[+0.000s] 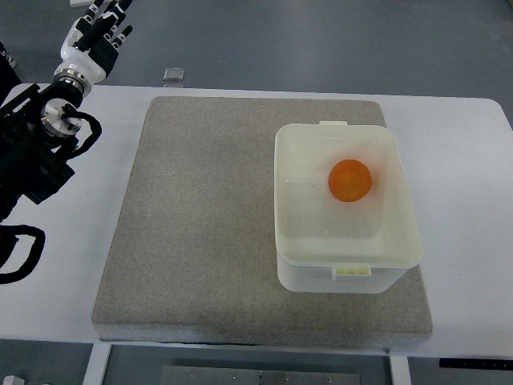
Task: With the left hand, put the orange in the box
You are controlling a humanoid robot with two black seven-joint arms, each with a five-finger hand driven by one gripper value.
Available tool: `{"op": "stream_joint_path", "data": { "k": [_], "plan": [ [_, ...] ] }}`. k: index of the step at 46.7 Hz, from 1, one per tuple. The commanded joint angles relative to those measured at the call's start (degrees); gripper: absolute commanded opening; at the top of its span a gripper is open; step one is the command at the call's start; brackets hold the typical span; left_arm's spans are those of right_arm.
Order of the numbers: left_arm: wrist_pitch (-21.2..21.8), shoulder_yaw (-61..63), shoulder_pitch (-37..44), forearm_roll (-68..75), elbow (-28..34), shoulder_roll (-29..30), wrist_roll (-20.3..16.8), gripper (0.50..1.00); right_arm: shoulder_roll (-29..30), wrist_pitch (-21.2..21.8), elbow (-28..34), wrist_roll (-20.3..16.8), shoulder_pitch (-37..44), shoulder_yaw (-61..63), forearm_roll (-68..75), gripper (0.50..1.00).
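Grey matting (208, 241) covers the white table (473, 200); the orange (350, 180) sits inside the box (337, 277). Far off, the left hand (98, 36) hangs empty, fingers relaxed. Placement looks finished; nothing remains.

Left hand (98, 36) up at the far left corner, past the table (469, 184) edge, holding nothing. Mat (208, 216) on the table, right of the hand and nearer the camera. Box (346, 269) on the mat's right part, well apart from the hand. Orange (350, 180) inside the box.
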Motion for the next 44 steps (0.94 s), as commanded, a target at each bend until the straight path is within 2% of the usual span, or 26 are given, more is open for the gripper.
{"op": "stream_joint_path", "data": {
  "k": [1,5,44],
  "plan": [
    [-2.29,0.15,0.17,0.10,0.09,-0.46,-0.02,0.999,0.00,0.00,0.00,0.02,-0.01,0.00,0.00,0.932],
    [-3.35,0.24,0.70,0.02,0.18,-0.99,-0.02,0.999,0.00,0.00,0.00,0.02,-0.01,0.00,0.00,0.932],
    [-2.47,-0.11,1.49,-0.16,0.35,-3.01,-0.02,0.999,0.00,0.00,0.44,-0.24,0.96,-0.17,-0.18,0.932]
  ]
}}
